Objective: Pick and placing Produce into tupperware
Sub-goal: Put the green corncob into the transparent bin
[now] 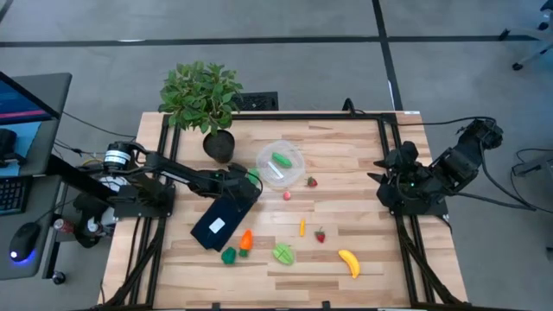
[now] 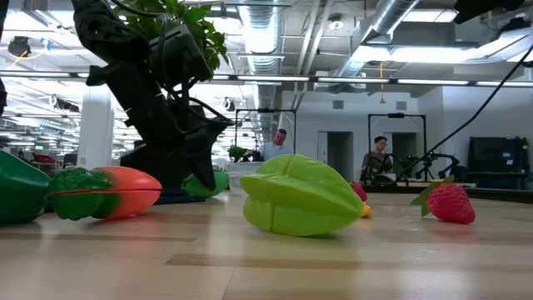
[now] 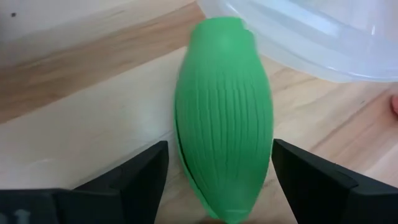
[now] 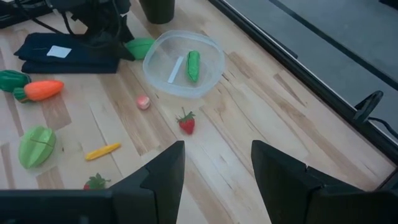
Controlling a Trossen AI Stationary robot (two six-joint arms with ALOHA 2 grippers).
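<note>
Wooden counter (image 1: pixel 346 155) carried everything. Leafy potted plant (image 1: pixel 203 95) stood at its far left corner. Dark flat rectangle with a white label (image 1: pixel 220 220) lay left of centre, partly under the left arm.

Left pincer (image 1: pixel 251 178) reached in from the left side, low at the counter, just beside the tupperware (image 1: pixel 280 164). Its fingers (image 3: pixel 134 180) stood apart on either side of a ribbed green oblong piece (image 3: pixel 224 118); gaps showed on both flanks, so open around it, not clamped. That piece lay on the wood with its far end touching or just under the tupperware's rim; could not tell which.

Right pincer (image 4: pixel 214 174) was parked over the counter's right edge, well apart from the produce, fingers spread, nothing between them.

Tupperware sat near mid-counter, right of the plant's pot. Inside: a green oblong piece (image 1: pixel 281 159) and a pale flat strip (image 4: pixel 176 68).

Loose produce on the counter:
- banana (image 1: pixel 349 262), near front right
- green star-ridged fruit (image 1: pixel 283 253), front centre
- carrot (image 1: pixel 246 240), touching a dark green piece (image 1: pixel 229 255)
- small yellow piece (image 1: pixel 301 227)
- strawberry (image 1: pixel 320 235), front centre
- strawberry (image 1: pixel 311 182), just right of the tupperware
- small pink piece (image 1: pixel 287 195), near the tupperware
</note>
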